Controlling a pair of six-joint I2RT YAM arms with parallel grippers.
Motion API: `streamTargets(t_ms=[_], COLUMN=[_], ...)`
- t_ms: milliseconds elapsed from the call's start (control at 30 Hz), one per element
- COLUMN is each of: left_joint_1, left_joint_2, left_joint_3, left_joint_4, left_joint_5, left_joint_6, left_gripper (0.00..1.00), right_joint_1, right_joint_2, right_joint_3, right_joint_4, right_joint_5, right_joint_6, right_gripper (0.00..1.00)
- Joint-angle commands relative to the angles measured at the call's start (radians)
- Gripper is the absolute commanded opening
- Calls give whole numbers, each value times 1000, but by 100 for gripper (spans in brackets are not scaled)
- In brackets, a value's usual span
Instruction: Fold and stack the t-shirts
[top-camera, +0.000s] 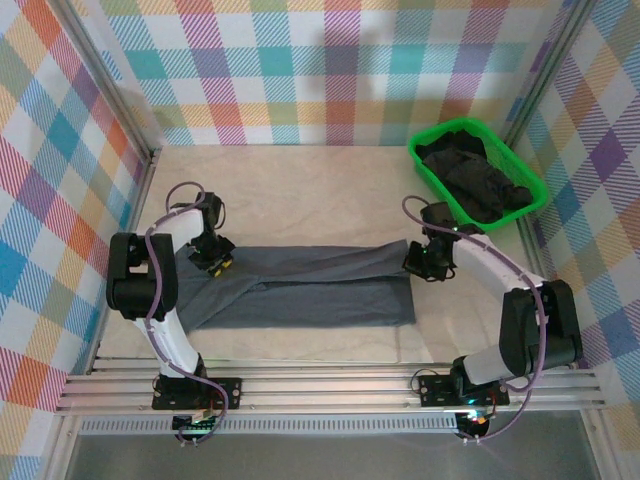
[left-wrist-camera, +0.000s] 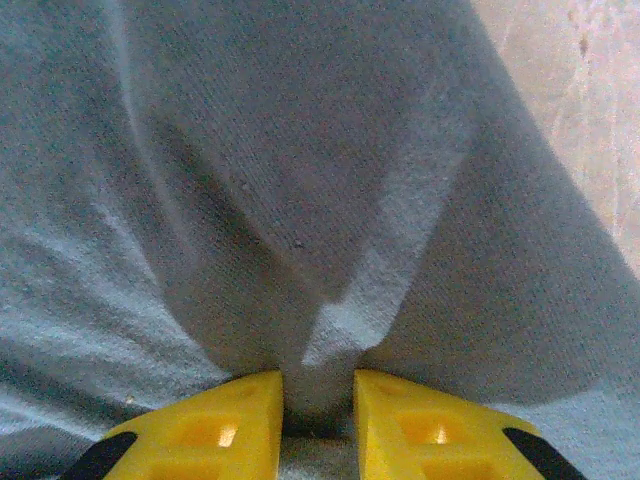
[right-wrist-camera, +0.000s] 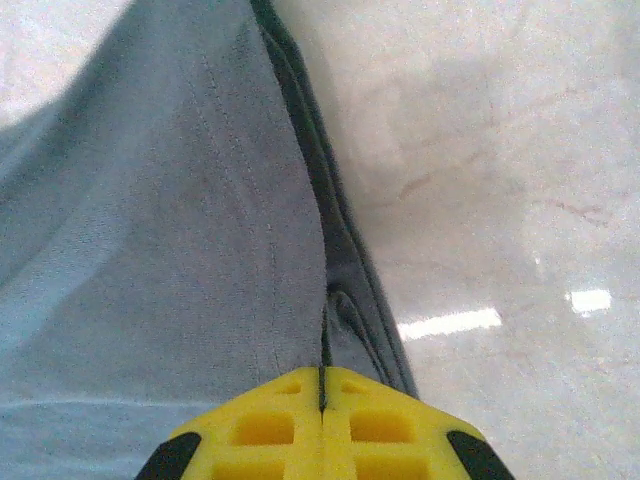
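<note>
A slate blue-grey t-shirt (top-camera: 310, 285) lies in a long band across the middle of the table, its near edge folded over. My left gripper (top-camera: 215, 262) sits on the shirt's far left corner. In the left wrist view a bunched ridge of that cloth (left-wrist-camera: 300, 150) fills the gap of the gripper (left-wrist-camera: 318, 385), whose yellow fingers press it from both sides. My right gripper (top-camera: 420, 262) is at the shirt's far right corner. Its jaws (right-wrist-camera: 322, 375) are closed tight on the hemmed edge of the shirt (right-wrist-camera: 170, 250). Dark t-shirts (top-camera: 475, 180) lie heaped in the basket.
The bright green plastic basket (top-camera: 530, 172) stands at the back right, close behind my right arm. Bare pale tabletop (top-camera: 300, 190) stretches behind the shirt and to its right (right-wrist-camera: 500, 200). Checked walls enclose the table on three sides.
</note>
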Motion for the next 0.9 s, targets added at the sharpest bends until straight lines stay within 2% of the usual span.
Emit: streamTargets(t_ms=[0,200,400,467,533,600,667,800,867], left_joint_1=[9,9,9,9,8,4,3,6,7], left_joint_2=[33,16,-1,-14,-45,-96,-145,-126,-92], left_joint_3=[7,15,17,18,32,47,44,28,18], left_joint_4=[10,2,-7,-12,-37,-70,-82,-96,-78], left_joint_5=[-23,-28,-19,-18,-27,-61,-90,-69,-44], left_joint_6=[-17,-22,-22,-22,-18,-6,14,52,52], left_gripper=[25,25,25,25,28,35,38,37,36], right_joint_1=[4,2,2,3,14,56,118,266,302], right_joint_2=[16,101,97,85,28,-37,-48,93,186], right_joint_3=[-44,-52,-41,-30,-7,25,64,139,186], right_joint_4=[-64,-71,-82,-112,-150,-172,-182,-103,-51], right_joint_5=[3,30,10,29,79,135,152,61,-4], right_joint_6=[-19,-3,-5,-4,-2,-2,11,60,81], right_gripper=[0,0,0,6,19,27,29,29,29])
